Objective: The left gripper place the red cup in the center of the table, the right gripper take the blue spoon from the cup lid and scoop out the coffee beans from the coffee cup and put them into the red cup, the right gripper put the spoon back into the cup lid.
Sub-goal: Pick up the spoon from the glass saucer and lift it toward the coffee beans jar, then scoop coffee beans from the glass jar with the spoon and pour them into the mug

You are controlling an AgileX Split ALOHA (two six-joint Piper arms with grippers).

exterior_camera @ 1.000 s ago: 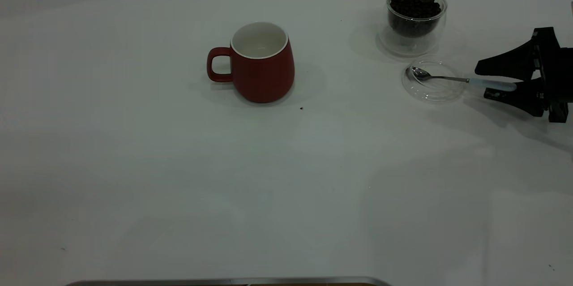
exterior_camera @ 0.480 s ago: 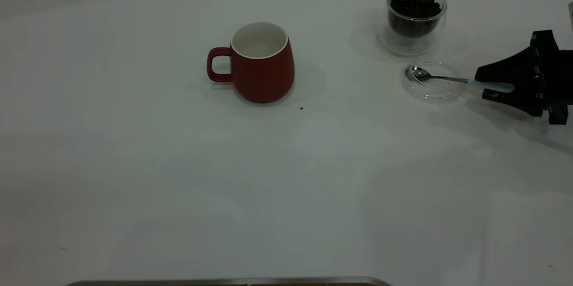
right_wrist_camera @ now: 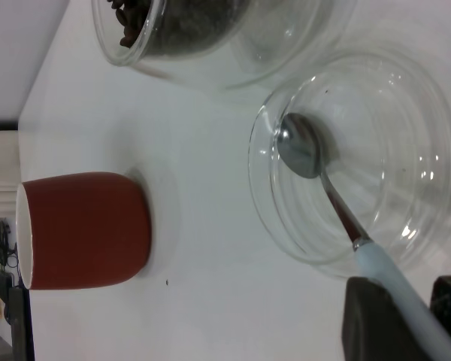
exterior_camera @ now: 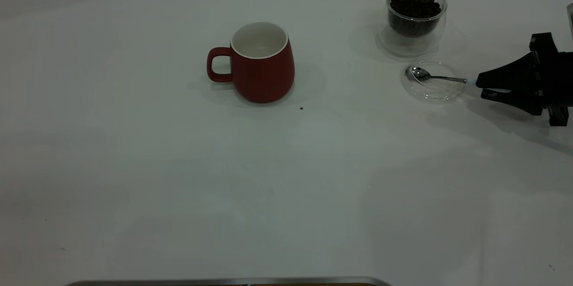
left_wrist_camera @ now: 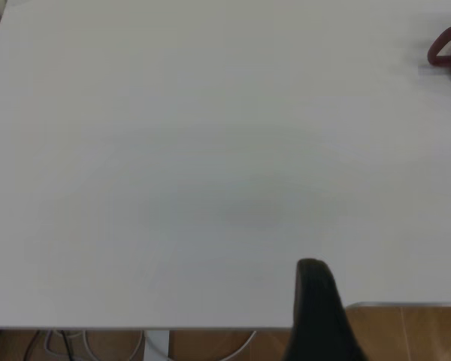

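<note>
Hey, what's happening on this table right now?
The right pincer is closing around the blue handle of the spoon, whose bowl rests in the clear lid. The glass cup behind it is full of coffee beans. The red cup stands empty mid-table. The left pincer is parked at the table's edge, holding nothing.

cup [exterior_camera: 261,64] mid-table, spoon [exterior_camera: 436,76] in lid [exterior_camera: 433,93] right
</note>
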